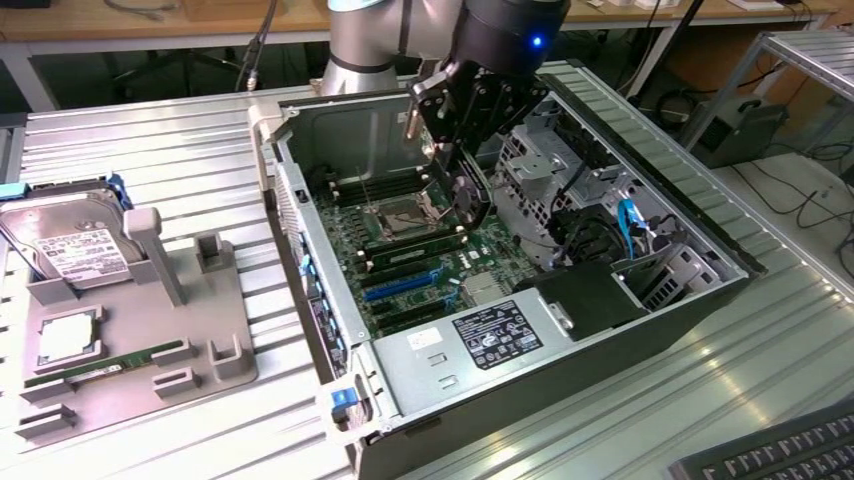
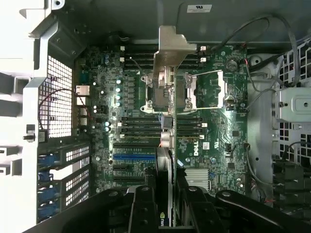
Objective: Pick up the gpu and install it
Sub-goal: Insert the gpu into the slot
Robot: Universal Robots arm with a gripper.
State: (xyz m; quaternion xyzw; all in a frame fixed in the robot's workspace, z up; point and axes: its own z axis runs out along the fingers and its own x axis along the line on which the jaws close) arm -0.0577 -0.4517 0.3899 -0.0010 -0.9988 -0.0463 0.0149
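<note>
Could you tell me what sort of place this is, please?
Probably a robotics lab or test workshop: a gripper holds a graphics card inside an open computer case, with a parts tray beside it.

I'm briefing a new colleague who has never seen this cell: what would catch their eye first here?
First, the black gripper clamping the gpu, a thin card seen edge-on with a silver metal bracket, above the green motherboard inside the open dark metal computer case. Then, at the exterior view's left, the silver boxy hard drive with a white label, propped on a grey plastic holder tray.
</note>
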